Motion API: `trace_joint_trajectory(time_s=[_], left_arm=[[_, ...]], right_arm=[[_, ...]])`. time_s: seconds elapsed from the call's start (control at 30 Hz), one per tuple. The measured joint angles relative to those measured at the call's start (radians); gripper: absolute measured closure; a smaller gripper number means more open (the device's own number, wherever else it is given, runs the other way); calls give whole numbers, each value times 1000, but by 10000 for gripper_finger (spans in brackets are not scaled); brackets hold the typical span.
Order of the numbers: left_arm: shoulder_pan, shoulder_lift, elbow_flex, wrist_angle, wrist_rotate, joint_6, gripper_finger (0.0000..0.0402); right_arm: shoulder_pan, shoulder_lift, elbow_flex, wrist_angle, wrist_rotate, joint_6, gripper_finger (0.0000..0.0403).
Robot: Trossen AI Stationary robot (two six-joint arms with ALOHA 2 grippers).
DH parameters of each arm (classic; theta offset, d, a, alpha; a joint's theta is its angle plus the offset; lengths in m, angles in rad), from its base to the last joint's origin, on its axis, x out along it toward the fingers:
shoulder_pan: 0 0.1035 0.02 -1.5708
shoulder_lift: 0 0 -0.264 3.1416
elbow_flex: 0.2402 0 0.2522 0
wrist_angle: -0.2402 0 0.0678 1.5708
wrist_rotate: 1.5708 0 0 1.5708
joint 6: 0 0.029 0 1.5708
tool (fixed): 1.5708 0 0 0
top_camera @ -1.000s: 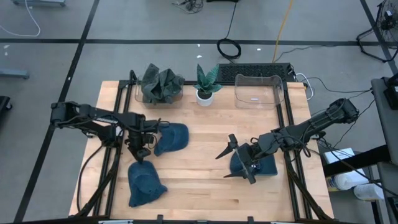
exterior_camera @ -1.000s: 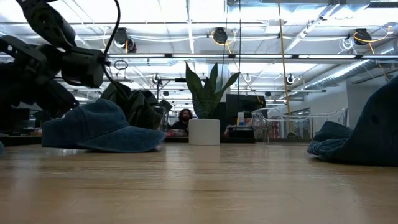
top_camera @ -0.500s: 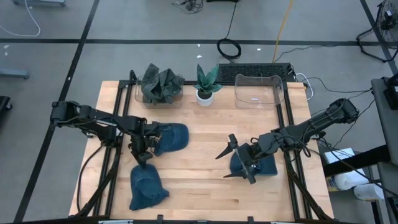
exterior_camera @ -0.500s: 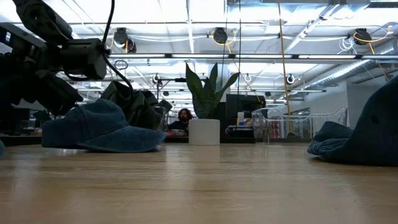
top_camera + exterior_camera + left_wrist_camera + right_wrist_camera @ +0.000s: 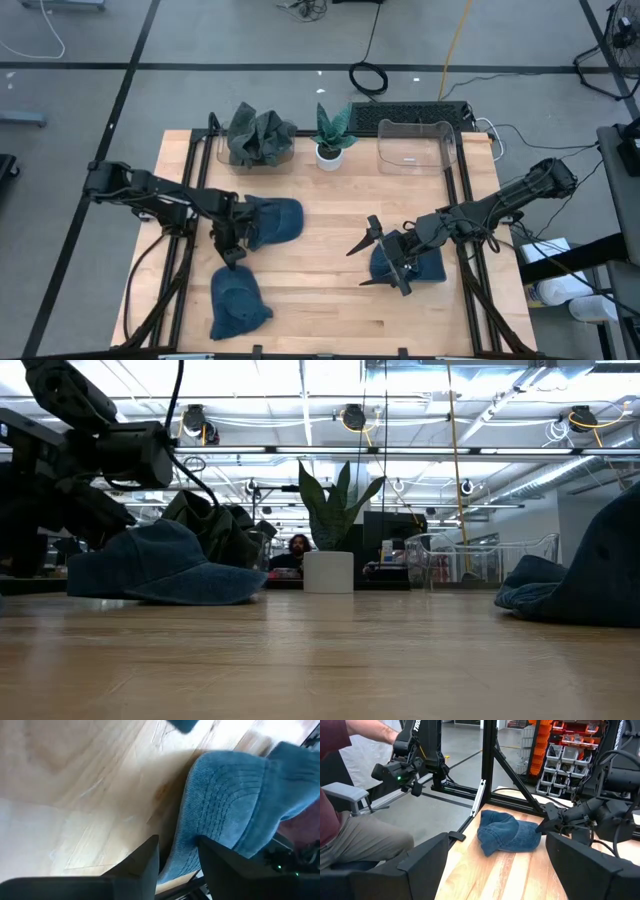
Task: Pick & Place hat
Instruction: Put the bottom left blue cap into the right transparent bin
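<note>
A blue denim hat (image 5: 272, 220) lies on the table left of centre, crown up (image 5: 160, 555). My left gripper (image 5: 229, 240) is at the brim of the hat near the table's near left corner. The fingers are open by a narrow gap, one on each side of the brim's edge. A second blue hat (image 5: 238, 302) lies near the table's near left corner. A third blue hat (image 5: 412, 266) lies right of centre and shows at the right edge of the low view (image 5: 590, 575). My right gripper (image 5: 372, 262) hovers wide open beside it, toward the table's middle. My left gripper has the brim's edge (image 5: 181, 857) of the blue hat between its two fingers, coming at it low from the table's left side. The hat rests flat on the table. I cannot tell whether the fingers (image 5: 145, 865) touch the brim.
At the far edge stand a clear bin of dark green hats (image 5: 257, 137), a small potted plant (image 5: 330, 135) and a clear bin (image 5: 415, 146) with no hats in it. Bare wood lies between the two arms. A seated person (image 5: 350, 820) shows beyond the table's near edge.
My left gripper has moved a little toward the table's right, closing in on the brim of the hat near the table's near left corner. That hat has shifted a little toward the table's right; the other hats and my right arm have kept still.
</note>
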Motion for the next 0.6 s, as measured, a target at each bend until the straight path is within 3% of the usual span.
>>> trace_joint_trajectory(time_s=[0.2, 0.3, 0.4, 0.6], left_arm=[[-8, 100, 0, 52, 60, 41, 222], [-5, 141, 0, 66, 90, 75, 226], [-5, 157, 0, 68, 92, 94, 262], [-5, 157, 0, 68, 114, 112, 377]], right_arm=[[0, 0, 0, 0, 2, 0, 83], [0, 0, 0, 0, 3, 0, 83], [0, 0, 0, 2, 5, 0, 83], [0, 0, 0, 3, 7, 0, 83]])
